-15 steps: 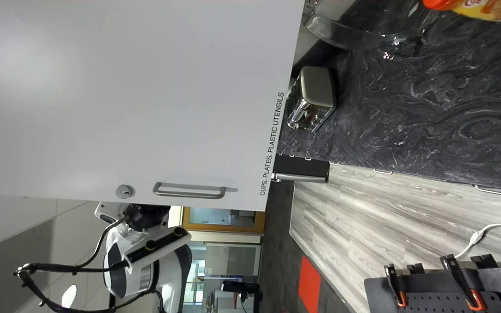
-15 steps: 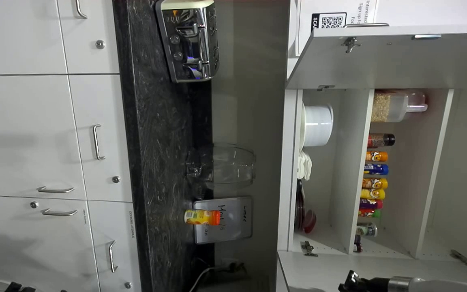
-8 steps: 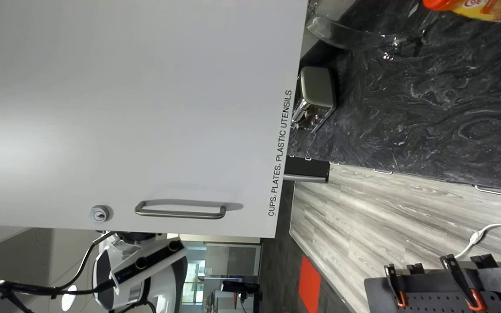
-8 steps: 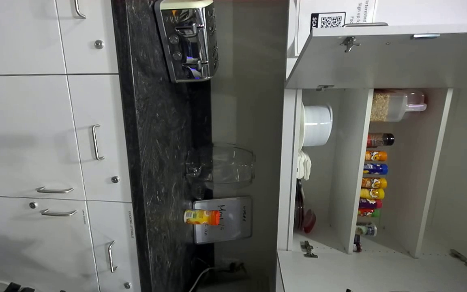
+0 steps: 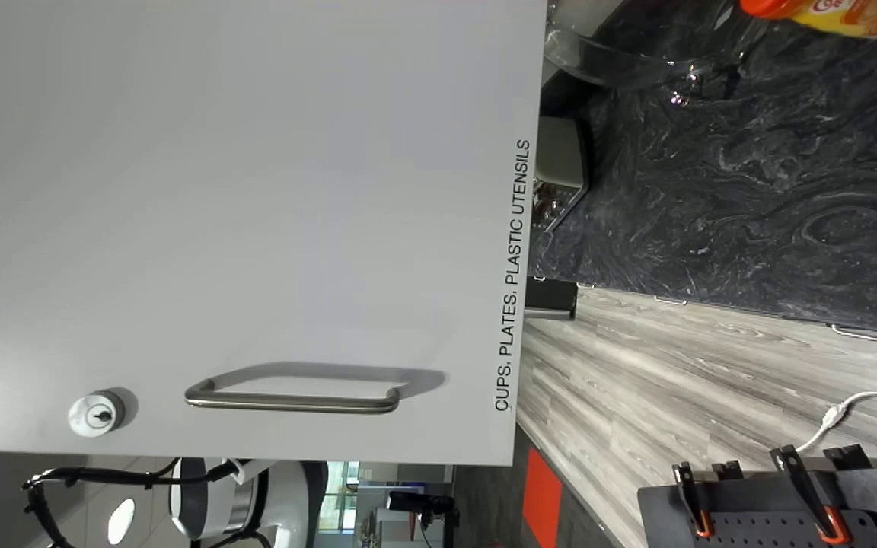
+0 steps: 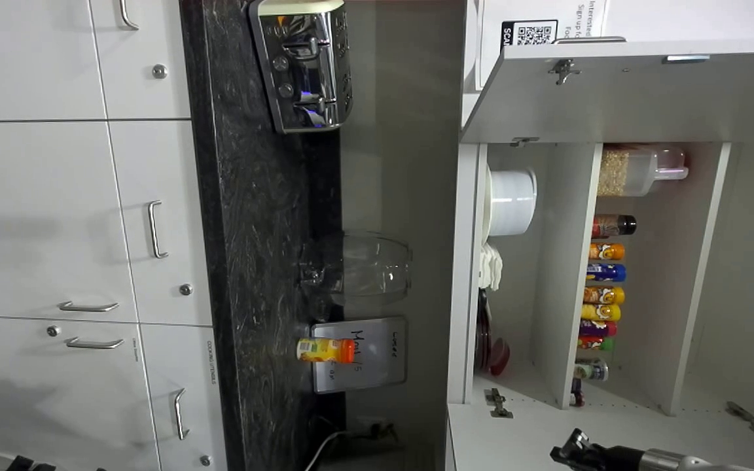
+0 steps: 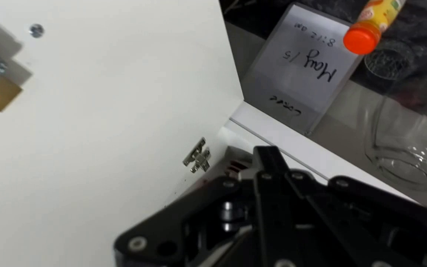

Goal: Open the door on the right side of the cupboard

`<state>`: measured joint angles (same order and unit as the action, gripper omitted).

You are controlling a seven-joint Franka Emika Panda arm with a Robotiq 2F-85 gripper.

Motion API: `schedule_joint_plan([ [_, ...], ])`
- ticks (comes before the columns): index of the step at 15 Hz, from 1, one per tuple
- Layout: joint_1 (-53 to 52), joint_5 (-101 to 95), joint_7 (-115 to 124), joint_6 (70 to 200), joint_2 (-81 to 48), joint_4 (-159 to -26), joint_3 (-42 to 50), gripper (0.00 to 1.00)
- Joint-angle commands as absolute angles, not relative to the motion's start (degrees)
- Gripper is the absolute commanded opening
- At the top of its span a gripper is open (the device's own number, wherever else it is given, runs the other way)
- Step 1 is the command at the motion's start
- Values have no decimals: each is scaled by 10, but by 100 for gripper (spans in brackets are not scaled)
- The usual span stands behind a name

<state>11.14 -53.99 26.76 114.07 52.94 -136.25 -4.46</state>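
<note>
- My gripper (image 7: 271, 157) is clenched, its fingertips meeting each other.
- Just beside me, left of my fingertips in the wrist view, spreads the pale inner face of the door (image 7: 106, 111), which stands wide open; whether I touch it, I cannot tell.
- A metal hinge (image 7: 198, 159) shows near my fingertips, to their left.
- On the door's opposite side from me, in an exterior view, are its slim bar handle (image 5: 294, 403), round lock (image 5: 92, 415) and lettering, "CUPS, PLATES, PLASTIC UTENSILS".
- Beyond my fingertips in the wrist view runs the bottom edge of the cupboard (image 7: 295, 144).
- Past that edge, up and to the right of my fingertips, are a handwritten sign (image 7: 306, 66), an orange-capped bottle (image 7: 373, 24) and a clear glass vessel (image 7: 402, 159).
- Well apart from me, on the dark stone counter (image 6: 252, 248), stands a toaster (image 6: 305, 65).
</note>
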Motion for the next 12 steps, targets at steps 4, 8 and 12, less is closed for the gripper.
schedule_joint_plan([
  [4,73,-524,359,1213,514,-1360,-37,34],
  [8,81,-521,353,1216,516,-1361,-46,38],
  [12,80,-519,353,1218,514,-1361,-46,49],
])
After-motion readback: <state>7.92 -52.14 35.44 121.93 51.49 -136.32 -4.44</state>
